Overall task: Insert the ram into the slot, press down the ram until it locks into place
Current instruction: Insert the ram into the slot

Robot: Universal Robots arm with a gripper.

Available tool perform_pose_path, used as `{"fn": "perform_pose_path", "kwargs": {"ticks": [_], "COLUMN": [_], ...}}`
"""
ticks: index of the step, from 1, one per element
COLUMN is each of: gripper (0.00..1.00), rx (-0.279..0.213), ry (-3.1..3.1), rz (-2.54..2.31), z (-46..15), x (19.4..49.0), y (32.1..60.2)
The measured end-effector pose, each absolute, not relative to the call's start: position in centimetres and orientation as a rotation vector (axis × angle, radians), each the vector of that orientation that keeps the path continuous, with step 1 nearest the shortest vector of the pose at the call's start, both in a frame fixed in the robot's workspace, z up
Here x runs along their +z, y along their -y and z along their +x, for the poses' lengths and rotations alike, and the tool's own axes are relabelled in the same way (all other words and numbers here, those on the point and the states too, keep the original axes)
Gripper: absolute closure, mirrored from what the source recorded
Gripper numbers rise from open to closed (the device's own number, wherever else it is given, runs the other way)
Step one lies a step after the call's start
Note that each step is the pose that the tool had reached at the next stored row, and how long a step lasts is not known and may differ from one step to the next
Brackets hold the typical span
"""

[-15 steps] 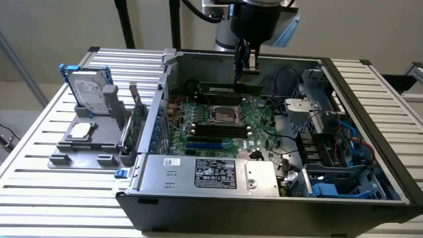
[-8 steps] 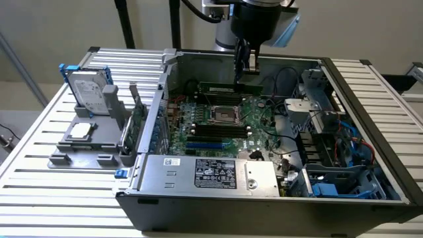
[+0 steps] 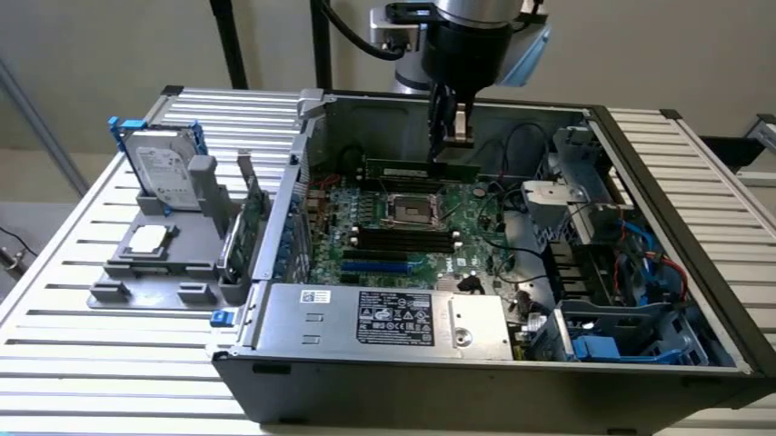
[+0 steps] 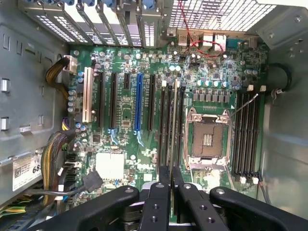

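Observation:
My gripper reaches down into the open computer case and is shut on the ram, a thin green stick held level and lengthwise above the motherboard. In the wrist view the ram shows edge-on between my fingertips. There it lines up over a bank of long black slots between the CPU socket and the blue slot. In the exterior view those black slots lie below the CPU socket, and the ram hangs clear above the board.
A second bank of black slots lies on the other side of the CPU socket. The case walls, a labelled metal box and a drive cage with cables surround the board. A hard drive stands on a grey fixture outside the case.

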State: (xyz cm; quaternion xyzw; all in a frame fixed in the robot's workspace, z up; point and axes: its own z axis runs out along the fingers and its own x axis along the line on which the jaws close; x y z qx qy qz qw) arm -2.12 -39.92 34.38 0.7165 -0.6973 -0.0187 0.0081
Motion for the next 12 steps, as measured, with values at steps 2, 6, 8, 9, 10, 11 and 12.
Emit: {"fn": "perform_pose_path", "kwargs": {"ticks": [2,6,8,9,10,11,12], "gripper": [0.87,0.87,0.87,0.87,0.87,0.87,0.87], "rx": [-0.059,-0.059,-0.059,-0.059,-0.059,-0.059,-0.059], "ry": [2.180,2.179,2.179,2.179,2.178,2.178,2.177], "rz": [2.239,2.239,2.240,2.240,2.241,2.241,2.241], "z": [-2.1,-2.3,-2.4,-2.5,-2.6,-2.7,-2.7], "x": [34.0,33.3,32.9,32.7,32.6,32.4,32.2], "y": [39.9,39.9,39.9,39.9,39.9,39.9,39.9]}}
